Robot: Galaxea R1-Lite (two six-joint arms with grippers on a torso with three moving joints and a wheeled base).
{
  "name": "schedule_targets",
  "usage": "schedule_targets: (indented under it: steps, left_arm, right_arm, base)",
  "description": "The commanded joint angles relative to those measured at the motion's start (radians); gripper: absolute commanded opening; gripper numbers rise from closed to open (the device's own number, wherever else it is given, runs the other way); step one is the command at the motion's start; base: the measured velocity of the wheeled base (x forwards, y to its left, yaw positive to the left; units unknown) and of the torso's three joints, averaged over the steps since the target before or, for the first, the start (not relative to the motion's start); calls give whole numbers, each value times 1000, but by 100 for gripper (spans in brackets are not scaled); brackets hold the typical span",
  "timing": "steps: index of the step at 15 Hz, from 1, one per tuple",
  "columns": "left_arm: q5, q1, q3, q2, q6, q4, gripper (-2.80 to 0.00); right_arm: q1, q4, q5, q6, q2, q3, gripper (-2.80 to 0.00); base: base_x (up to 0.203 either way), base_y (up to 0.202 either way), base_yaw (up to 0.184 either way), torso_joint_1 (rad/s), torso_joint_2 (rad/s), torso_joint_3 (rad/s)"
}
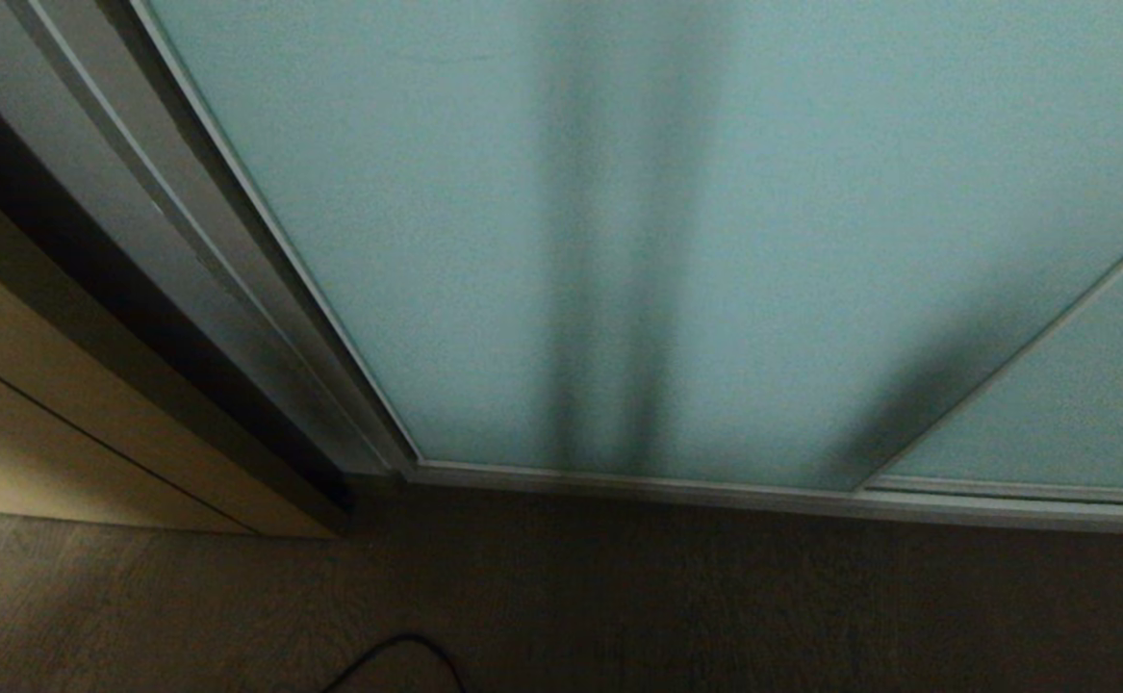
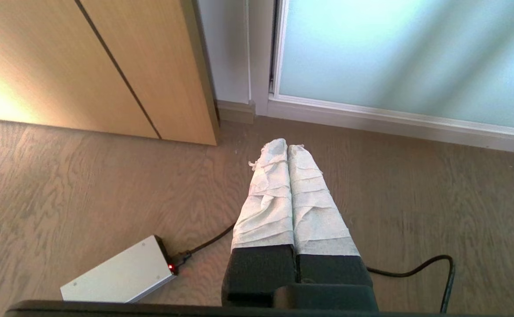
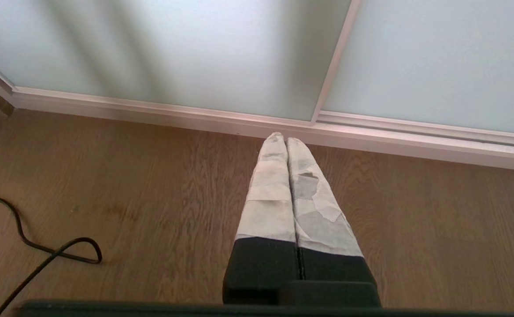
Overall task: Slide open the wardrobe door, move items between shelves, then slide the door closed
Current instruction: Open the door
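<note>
The sliding wardrobe door (image 1: 561,231) is a frosted pale teal glass panel in a slim silver frame; it fills the head view and stands closed. A second panel (image 1: 1081,404) overlaps it at the right. My left gripper (image 2: 287,146) hangs low over the wood floor, shut, its tape-wrapped fingers pressed together and holding nothing, short of the door's left corner (image 2: 371,57). My right gripper (image 3: 282,138) is shut and empty too, its tips near the bottom rail (image 3: 239,123) where the two panels meet. The items and shelves are hidden behind the glass.
A beige wooden cabinet (image 2: 107,66) stands left of the door, also seen in the head view (image 1: 61,423). A small silver box (image 2: 120,275) with a red light lies on the floor, and a black cable (image 3: 41,251) loops across the boards.
</note>
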Motion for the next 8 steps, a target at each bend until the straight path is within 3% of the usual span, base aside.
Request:
schedule_targets:
  steps: [1, 8]
  left_arm:
    - [1, 0, 0, 0, 0, 0, -280]
    - [2, 1, 0, 0, 1, -1, -280]
  right_arm:
    - [1, 0, 0, 0, 2, 0, -280]
    - [0, 1, 0, 0, 2, 0, -280]
  base:
    - [0, 0, 0, 0, 0, 0]
    - [0, 0, 0, 0, 0, 0]
